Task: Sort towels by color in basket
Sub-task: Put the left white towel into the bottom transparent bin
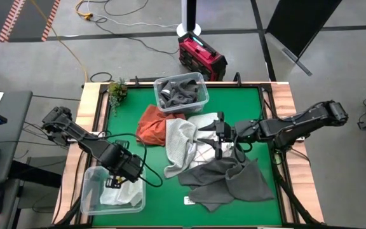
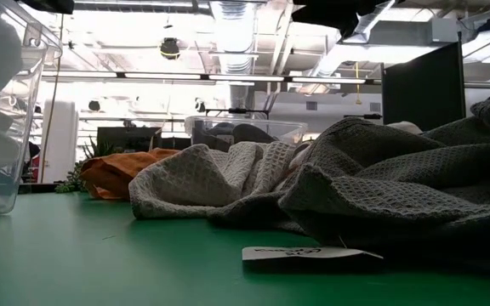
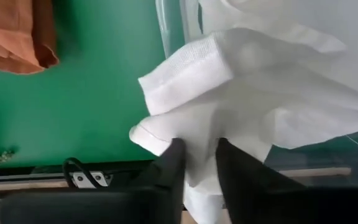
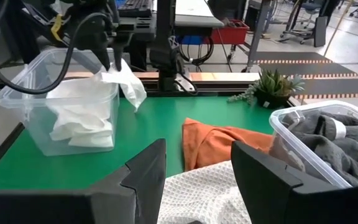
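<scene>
left pincer clamped on white towel, over clear bin. right pincer apart, above light grey towel.

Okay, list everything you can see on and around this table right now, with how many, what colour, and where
white towel: one, white, held in the left claw over the near-left bin
near-left bin: one, clear plastic, near-left corner, white towels inside
far bin: one, clear plastic, far middle, dark grey towels inside
orange towel: one, rust orange, in front of the far bin
light grey towel: one, waffle weave, table centre
red-grid towel: one, white with red lines, partly buried in the pile
dark grey towel: one, near right of centre
plant: one, green, far-left corner
red case: one, floor behind table
left claw: shut on the white towel
right claw: open, over the centre pile
</scene>
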Controlling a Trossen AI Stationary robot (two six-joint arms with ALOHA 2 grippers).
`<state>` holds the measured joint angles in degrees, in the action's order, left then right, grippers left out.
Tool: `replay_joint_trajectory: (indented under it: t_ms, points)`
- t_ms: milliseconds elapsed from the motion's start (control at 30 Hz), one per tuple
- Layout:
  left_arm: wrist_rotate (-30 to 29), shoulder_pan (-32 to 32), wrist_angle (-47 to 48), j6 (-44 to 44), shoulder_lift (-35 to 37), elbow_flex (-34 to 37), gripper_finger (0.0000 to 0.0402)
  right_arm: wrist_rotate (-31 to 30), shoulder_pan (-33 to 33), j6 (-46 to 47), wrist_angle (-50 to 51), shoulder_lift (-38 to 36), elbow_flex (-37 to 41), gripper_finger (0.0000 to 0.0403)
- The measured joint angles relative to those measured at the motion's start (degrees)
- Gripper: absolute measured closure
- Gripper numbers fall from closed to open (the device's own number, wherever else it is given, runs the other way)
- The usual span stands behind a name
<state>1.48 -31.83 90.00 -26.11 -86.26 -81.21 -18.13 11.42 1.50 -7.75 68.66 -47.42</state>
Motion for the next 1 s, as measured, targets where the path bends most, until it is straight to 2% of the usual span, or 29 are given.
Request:
replay_joint_trajectory:
  t_ms: [133, 367, 467, 533, 633, 733, 800, 900, 1000]
  points:
    - [1.3, 0.0, 0.0, 1.2, 0.0, 0.0, 0.0391, 0.0, 0.0, 0.0, 0.0, 0.0, 0.0, 0.0188]
    - [4.5, 0.0, 0.1, 1.2, 1.6, -1.3, 0.0399, 0.0, 0.1, -0.2, 0.1, 0.0, 0.0, 0.0188]
    - [4.5, 0.0, -0.4, -1.7, 3.6, -3.3, 0.0398, 0.0, 0.1, -0.4, 0.2, 0.0, 0.0, 0.0188]
    - [5.9, 0.0, -4.1, -5.0, 5.2, -4.3, 0.0398, 0.0, 0.1, -0.4, 0.5, 0.0, 0.0, 0.0188]
    - [9.0, -0.6, -18.8, -9.2, 7.0, -4.4, 0.0398, 0.0, 0.1, -0.5, 0.6, 0.0, 0.0, 0.0188]
    - [13.5, -3.4, -30.7, -9.9, 7.1, -4.2, 0.0398, 0.0, 0.0, -0.5, 0.5, 0.0, 0.0, 0.0188]
    - [16.7, -5.4, -34.9, -9.5, 7.0, -4.1, 0.0398, 0.0, 0.0, -0.4, 0.6, 0.0, 0.0, 0.0188]
    - [17.4, -7.6, -35.6, -10.2, 6.8, -4.1, 0.0398, 0.0, 0.0, -0.4, 0.6, 0.0, 0.0, 0.0188]
    - [13.7, -9.5, -29.3, -15.6, 6.4, -4.1, 0.0398, 0.0, 0.2, -0.4, 0.5, 0.0, 0.0, 0.0188]
